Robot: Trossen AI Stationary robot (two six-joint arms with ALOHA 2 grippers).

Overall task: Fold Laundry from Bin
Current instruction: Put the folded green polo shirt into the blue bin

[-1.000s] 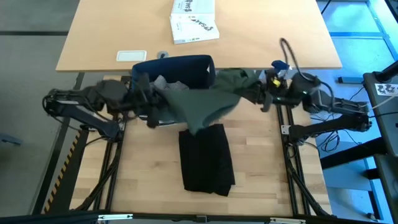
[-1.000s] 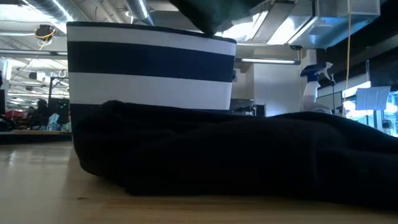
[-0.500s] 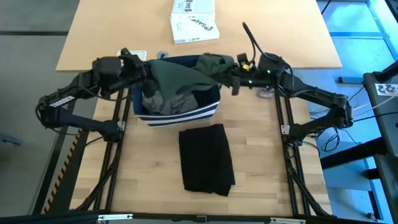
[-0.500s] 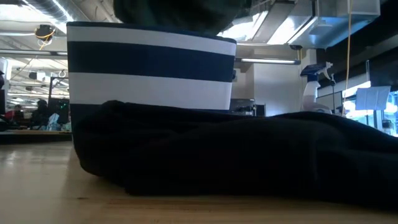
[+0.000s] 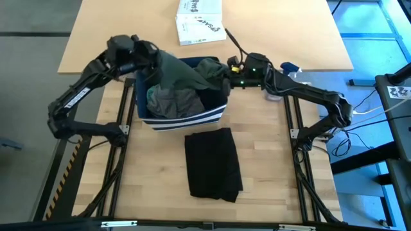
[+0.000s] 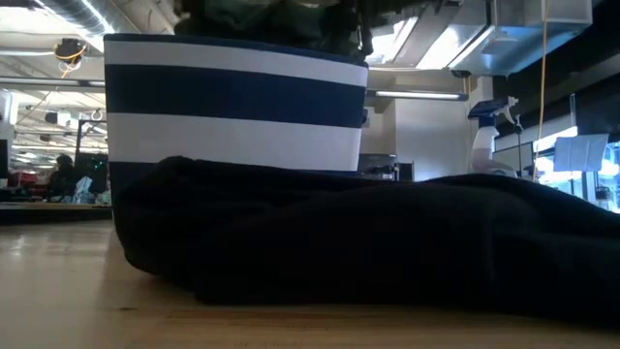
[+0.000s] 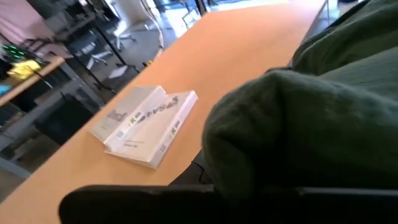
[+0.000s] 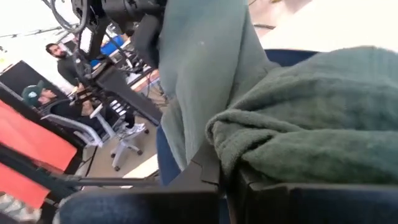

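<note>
The bin (image 5: 186,120), navy with white stripes, stands at the table's far middle and fills the low view's left (image 6: 232,107). A dark green garment (image 5: 186,74) of the laundry hangs between my two grippers over the bin's far half. My left gripper (image 5: 153,59) is shut on its left end above the bin's far left corner. My right gripper (image 5: 230,69) is shut on its right end by the far right corner. A grey garment (image 5: 168,102) lies inside the bin. A folded black garment (image 5: 212,163) rests flat on the table in front of it. My left gripper pinches a bunched-up end of the dark green garment (image 7: 261,143), coming at it almost level from the table's left. The cloth hangs from the fingers and sags slack into the bin. My right gripper pinches a thick bunched fold of the garment's other end (image 8: 280,146), several layers, coming almost level from the table's right. The cloth is heaped over the fingers and falls slack onto the bin's far right rim.
A white printed box (image 5: 199,22) and a small white card (image 5: 136,58) lie on the tan table behind the bin. A spray bottle (image 6: 489,131) stands at the right. People sit in the room beyond (image 8: 59,56). Bare wood lies on both sides of the black garment.
Both grippers have carried the green garment toward the table's far edge, the right one also going left toward the bin. They have drawn closer together. The garment, earlier spread over the bin's near side and the black cloth, now hangs bunched over the bin's far half.
</note>
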